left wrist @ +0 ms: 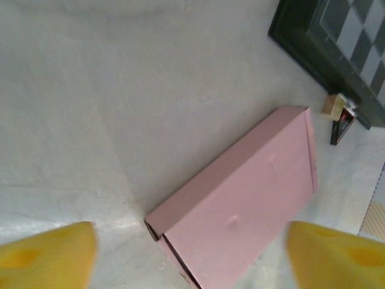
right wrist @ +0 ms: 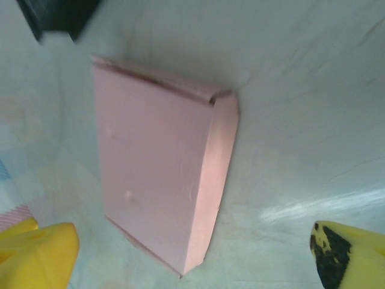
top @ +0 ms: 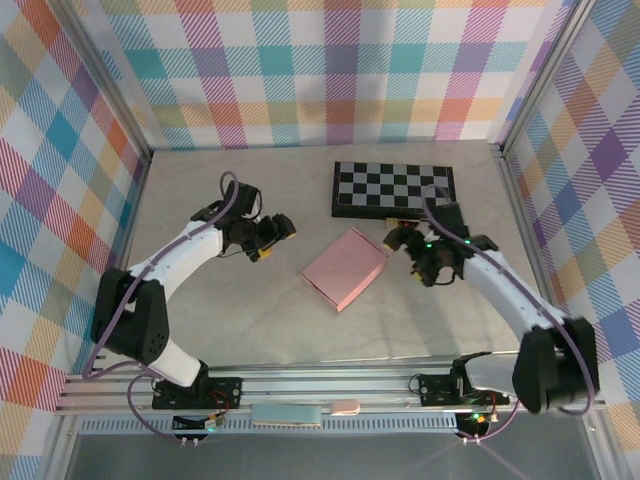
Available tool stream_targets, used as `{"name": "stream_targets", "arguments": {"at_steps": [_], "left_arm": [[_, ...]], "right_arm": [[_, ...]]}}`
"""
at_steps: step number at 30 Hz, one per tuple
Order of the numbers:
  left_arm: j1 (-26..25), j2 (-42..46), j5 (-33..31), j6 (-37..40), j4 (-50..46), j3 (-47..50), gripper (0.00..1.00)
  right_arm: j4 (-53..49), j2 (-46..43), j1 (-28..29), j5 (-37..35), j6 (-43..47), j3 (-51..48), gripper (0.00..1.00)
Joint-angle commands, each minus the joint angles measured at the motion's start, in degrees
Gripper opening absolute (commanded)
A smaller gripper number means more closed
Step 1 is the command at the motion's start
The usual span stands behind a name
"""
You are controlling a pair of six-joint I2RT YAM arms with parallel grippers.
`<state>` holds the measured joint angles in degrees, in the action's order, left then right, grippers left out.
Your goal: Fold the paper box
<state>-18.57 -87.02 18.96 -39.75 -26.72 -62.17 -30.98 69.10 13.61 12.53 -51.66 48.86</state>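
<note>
I am reading everything off the chequered board (top: 393, 188), which lies flat at the far right of the pale table (top: 230, 330). The paper box (top: 345, 268) sits just on my side of the board's near edge, below its left half. It does not touch the board, and its sides are turned at an angle to the board's sides. It looks folded up into a shallow pink rectangle resting on its broad face. The left wrist camera shows the paper box (left wrist: 246, 211) with a darker slit along one end, and the board's dark frame (left wrist: 337, 42) beyond it. The left gripper (top: 275, 238) hangs out past the board's left end and nearer to me, with its yellow pads (left wrist: 45, 253) spread wide and gripping nothing. The right gripper (top: 412, 255) hovers just off the board's near edge, toward its right half. Its pads (right wrist: 36, 253) are also spread wide, to the right of the paper box (right wrist: 156, 174) without touching it.
</note>
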Motion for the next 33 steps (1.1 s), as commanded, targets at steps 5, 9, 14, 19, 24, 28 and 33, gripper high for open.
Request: {"name": "stream_targets", "arguments": {"at_steps": [5,9,14,19,24,28,33], "left_arm": [[1.2,17.4,-9.5,6.6,9.7,10.1,1.00],[1.0,20.0,-30.4,7.6,-0.6,8.3,1.00],[1.1,19.6,-48.9,17.7,1.3,11.3,1.00],[2.0,13.8,-52.8,28.2,14.4,17.9,1.00],[3.4,8.4,-50.1,34.4,32.0,24.8,1.00],[6.8,2.1,-37.3,37.6,43.5,26.4,1.00],[9.6,-1.0,-29.3,43.3,49.1,26.1,1.00]], "right_arm": [[-16.4,-16.1,-2.5,-29.0,14.0,5.8,0.99],[-7.4,-23.8,-2.5,-39.8,24.9,-2.0,0.99],[18.6,-32.2,-2.5,-45.1,39.2,-21.4,0.99],[37.9,-21.7,-2.6,-41.4,48.5,-30.7,0.99],[51.1,-6.3,-2.8,-34.2,51.9,-29.8,0.99],[65.1,4.8,-4.5,-28.3,53.6,-27.3,0.99],[78.8,16.9,-9.8,-22.7,50.9,-25.9,0.99]]}}
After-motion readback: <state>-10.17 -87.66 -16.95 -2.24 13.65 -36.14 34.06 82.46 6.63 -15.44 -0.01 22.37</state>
